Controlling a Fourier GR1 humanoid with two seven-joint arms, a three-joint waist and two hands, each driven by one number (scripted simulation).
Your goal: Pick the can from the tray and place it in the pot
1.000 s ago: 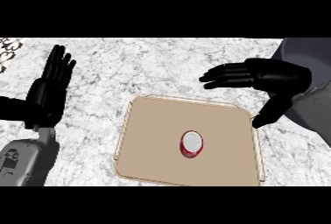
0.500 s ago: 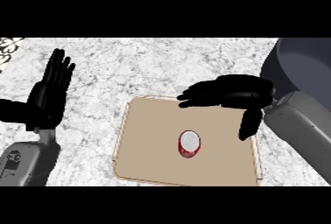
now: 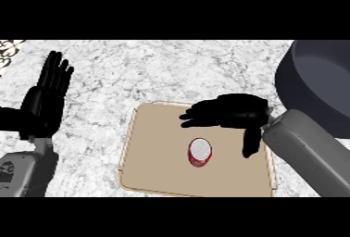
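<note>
Your right hand (image 3: pixel 229 113) is open: the fingers reach out toward the robot's left, a little apart and only slightly bent. The thumb (image 3: pixel 252 144) hangs away from them, pointing back toward the robot. Nothing is held in it. It shows over the far part of the tray (image 3: pixel 153 155), and you cannot judge from this one view how high above the tray it is.

The can (image 3: pixel 199 152) is just on the near side of the fingers and to the left of the thumb tip. In the view, a strip of bare tray separates it from both. It stands on the tray, roughly mid-tray, with its pale top facing the view and its red wall showing along the near edge. No part of the hand touches it.

Behind the hand's wrist, the grey right forearm (image 3: pixel 308 159) runs back to the lower right and covers the tray's right edge. Beyond the hand, to its right and further from the robot, the dark pot (image 3: pixel 321 78) sits on the marbled counter (image 3: pixel 150 69). The pot is cut off by the right edge of the view and lies well apart from the can.

Far off on the other side, your left hand (image 3: pixel 42 104) rests open near the left edge with its fingers straight and pointing away from the robot. It is well apart from the tray.
</note>
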